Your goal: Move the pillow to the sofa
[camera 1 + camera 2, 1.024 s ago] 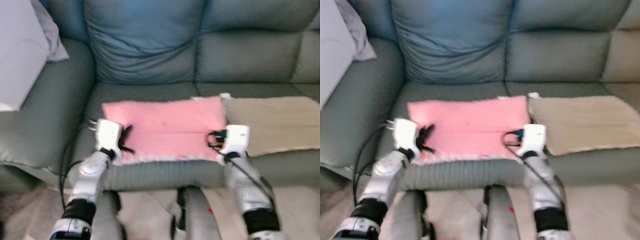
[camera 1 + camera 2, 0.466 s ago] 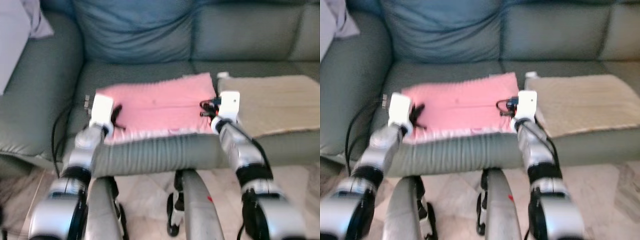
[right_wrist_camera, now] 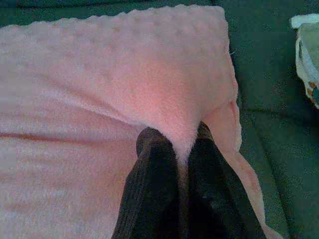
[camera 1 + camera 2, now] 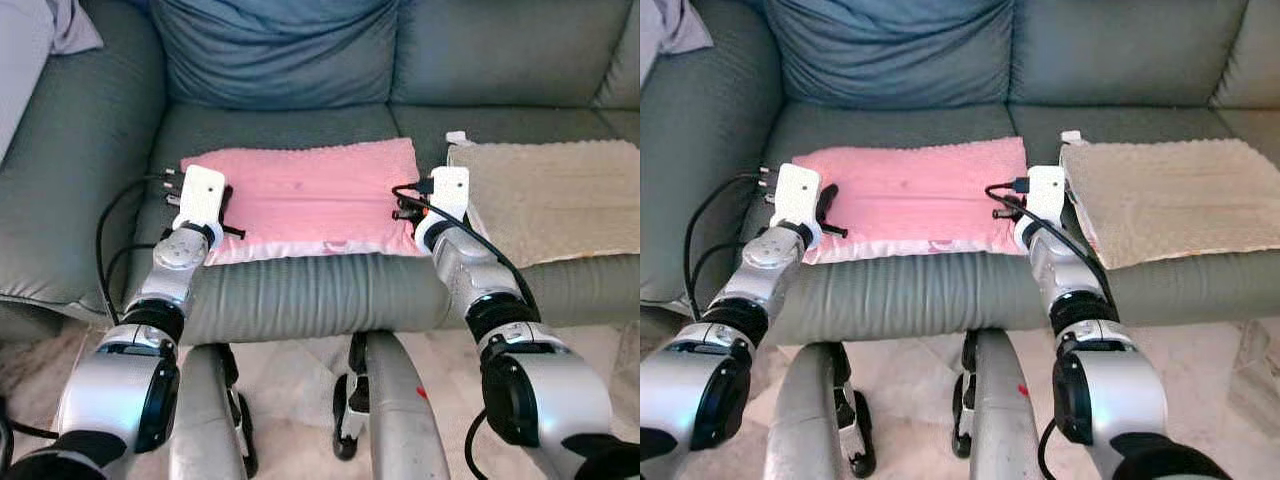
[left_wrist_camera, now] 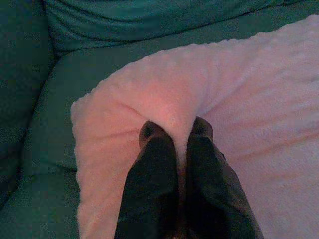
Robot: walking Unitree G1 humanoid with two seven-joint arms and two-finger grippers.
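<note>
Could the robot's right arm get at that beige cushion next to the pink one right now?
Probably not at once: the right gripper is shut on the pink pillow. The beige cushion lies right beside it, nothing between.

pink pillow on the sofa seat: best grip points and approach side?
The two short ends, one gripper each, coming from the seat's front edge. The pink pillow lies flat and wide, so a fold of soft cover pinches easily. The left gripper and right gripper hold it that way now, jaws shut on fabric.
</note>
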